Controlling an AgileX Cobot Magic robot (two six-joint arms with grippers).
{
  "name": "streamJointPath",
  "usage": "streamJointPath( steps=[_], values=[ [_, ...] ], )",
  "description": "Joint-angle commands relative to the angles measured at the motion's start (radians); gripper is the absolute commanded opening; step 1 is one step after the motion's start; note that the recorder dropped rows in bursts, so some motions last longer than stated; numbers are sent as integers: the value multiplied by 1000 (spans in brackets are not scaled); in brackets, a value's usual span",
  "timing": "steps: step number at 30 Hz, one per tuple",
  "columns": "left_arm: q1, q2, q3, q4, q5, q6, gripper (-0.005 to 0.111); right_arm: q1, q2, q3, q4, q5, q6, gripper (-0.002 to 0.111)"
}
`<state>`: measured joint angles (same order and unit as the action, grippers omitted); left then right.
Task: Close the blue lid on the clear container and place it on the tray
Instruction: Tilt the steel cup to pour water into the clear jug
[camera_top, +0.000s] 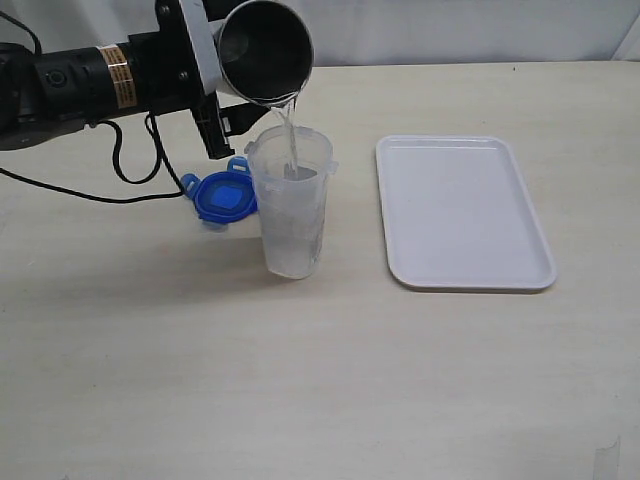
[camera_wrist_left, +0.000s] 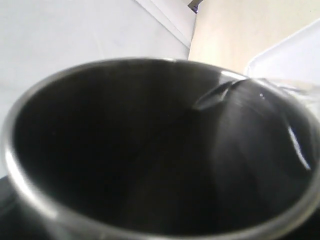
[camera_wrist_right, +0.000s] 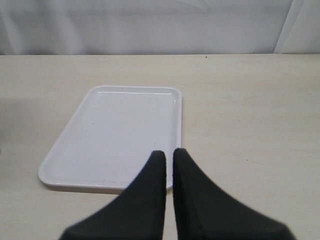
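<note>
The clear container (camera_top: 291, 205) stands upright in the middle of the table with its mouth uncovered and water filling most of it. My left gripper (camera_top: 232, 88) is shut on a grey steel cup (camera_top: 264, 51), tilted over the container, and a thin stream of water (camera_top: 291, 135) falls from the cup into it. The cup's dark inside (camera_wrist_left: 150, 150) fills the left wrist view and hides the fingers there. The blue lid (camera_top: 224, 197) lies flat on the table, touching the container's far left side. The white tray (camera_top: 462, 210) lies bare to the right. My right gripper (camera_wrist_right: 169, 154) is shut and empty, with the tray ahead of it.
A black cable (camera_top: 120, 175) trails over the table below the left arm. The tray's corner (camera_wrist_left: 295, 55) shows past the cup's rim in the left wrist view. A white backdrop (camera_wrist_right: 150, 25) closes off the table's far edge.
</note>
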<state>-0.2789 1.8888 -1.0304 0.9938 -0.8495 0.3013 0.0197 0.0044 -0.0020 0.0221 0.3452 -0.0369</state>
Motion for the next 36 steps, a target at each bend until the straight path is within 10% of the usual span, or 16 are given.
streamJointPath(
  steps=[1,36],
  values=[
    [0,-22,-18,-29,-41,26,0,-6,-4,2,-8,0,0,5],
    [0,-22,-18,-34,-16,151,0,-6,-4,2,-8,0,0,5]
  ],
)
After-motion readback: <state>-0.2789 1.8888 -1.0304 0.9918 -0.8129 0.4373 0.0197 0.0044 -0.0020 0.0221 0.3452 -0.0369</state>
